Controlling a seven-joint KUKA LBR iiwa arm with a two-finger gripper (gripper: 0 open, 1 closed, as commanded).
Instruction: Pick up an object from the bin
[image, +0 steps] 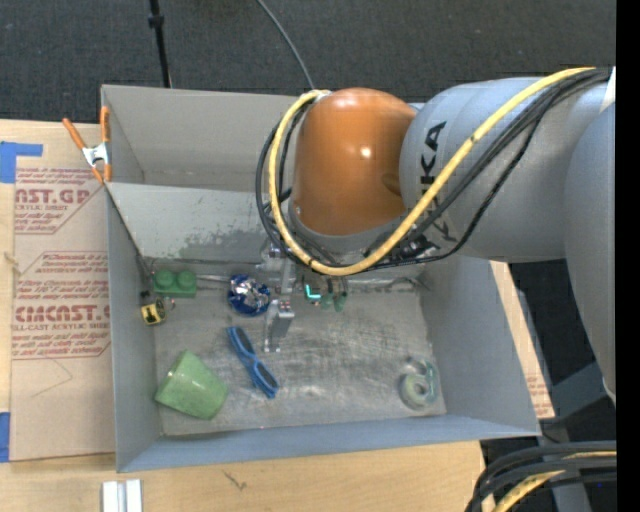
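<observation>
Bin (130, 330): grey sheet metal with a scuffed floor and sloping walls.
Gripper (280, 335): low over the mid-floor, under the orange wrist cover. I cannot tell how wide it stands or whether it grips anything.
Blue ball (245, 293): glossy, rounded, just left of the gripper near the back wall.
Blue strips (252, 365): slim, curved, just in front of the gripper.
Green block (175, 282): studded, back-left.
Green cup (192, 386): translucent, on its side, front-left.
Ring (418, 385): grey-green, front-right, well apart from the gripper across bare floor.
</observation>
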